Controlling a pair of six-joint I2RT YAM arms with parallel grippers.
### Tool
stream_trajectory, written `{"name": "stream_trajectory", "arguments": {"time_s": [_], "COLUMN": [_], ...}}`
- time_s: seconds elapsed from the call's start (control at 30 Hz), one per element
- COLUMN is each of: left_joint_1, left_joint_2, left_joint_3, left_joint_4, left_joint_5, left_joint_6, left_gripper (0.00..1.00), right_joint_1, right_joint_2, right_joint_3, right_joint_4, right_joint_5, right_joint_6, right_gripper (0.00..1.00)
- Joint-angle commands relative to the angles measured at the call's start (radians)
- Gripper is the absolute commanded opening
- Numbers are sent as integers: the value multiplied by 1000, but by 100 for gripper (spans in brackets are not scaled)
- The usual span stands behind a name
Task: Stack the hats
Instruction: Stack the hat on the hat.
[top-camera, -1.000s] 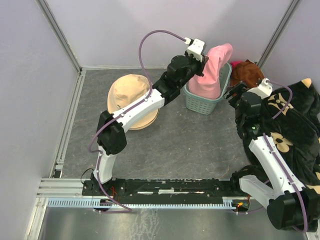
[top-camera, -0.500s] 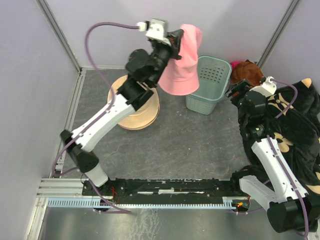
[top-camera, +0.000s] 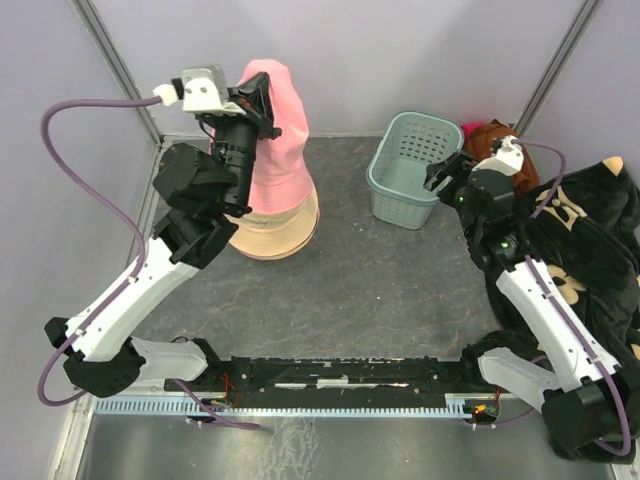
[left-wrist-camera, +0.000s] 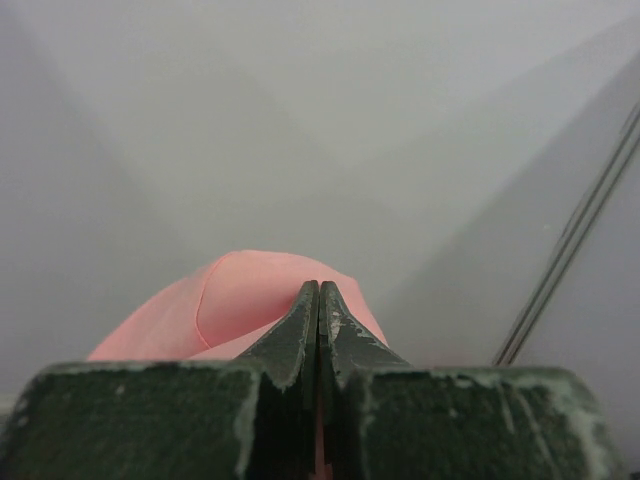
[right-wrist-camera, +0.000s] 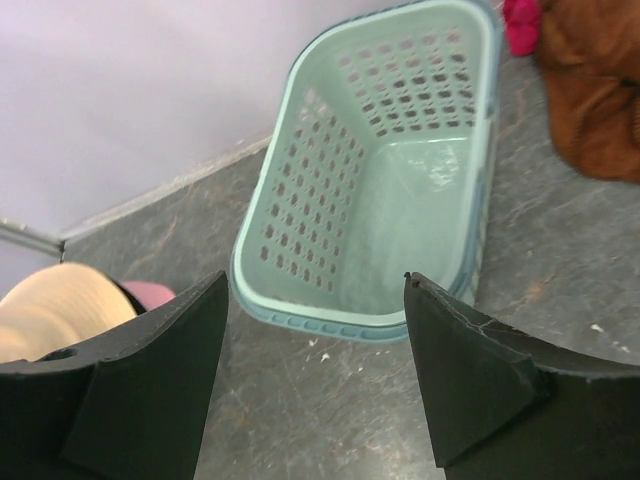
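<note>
- The left gripper (left-wrist-camera: 318, 292) is pinching fully closed on a fold of the pink hat (top-camera: 282, 150), holding it up high by the crown.
- The pink hat is hanging straight over the beige hat (top-camera: 288, 236), which is lying on the tabletop (top-camera: 380, 290). Its brim is over the beige crown, but I cannot tell whether they are touching.
- A second ago this hat was just coming up out of the teal basket (top-camera: 388, 200). Half a second ago it was swinging midway across. The basket is now sitting empty.
- The carry looks finished, and lowering and releasing seem to be what remains.
- The right gripper (right-wrist-camera: 316, 285) is gaping wide, holding nothing, hovering just beside the basket and slightly closer than before.
</note>
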Motion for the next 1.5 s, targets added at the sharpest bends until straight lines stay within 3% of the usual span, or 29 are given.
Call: {"name": "stream_trajectory", "arguments": {"time_s": [0.0, 0.47, 0.97, 1.3, 1.47], "left_joint_1": [-4, 23, 39, 45, 112], "left_joint_2": [-17, -91, -162, -132, -127], "left_joint_3": [-102, -358, -293, -333, -370], "left_joint_4": [-15, 111, 63, 48, -15], "left_joint_5": [-99, -230, -297, -304, -274], "left_joint_6": [60, 103, 178, 165, 84], "left_gripper": [3, 3, 3, 3, 3], "right_joint_1": [66, 168, 243, 252, 256], "right_joint_2": [36, 130, 218, 227, 247], "right_joint_3": [63, 99, 139, 142, 155], "right_joint_4": [26, 65, 107, 114, 126], "right_joint_5": [26, 76, 100, 96, 66], "right_joint_6": [-25, -45, -54, -64, -64], "right_gripper": [78, 78, 78, 79, 79]}}
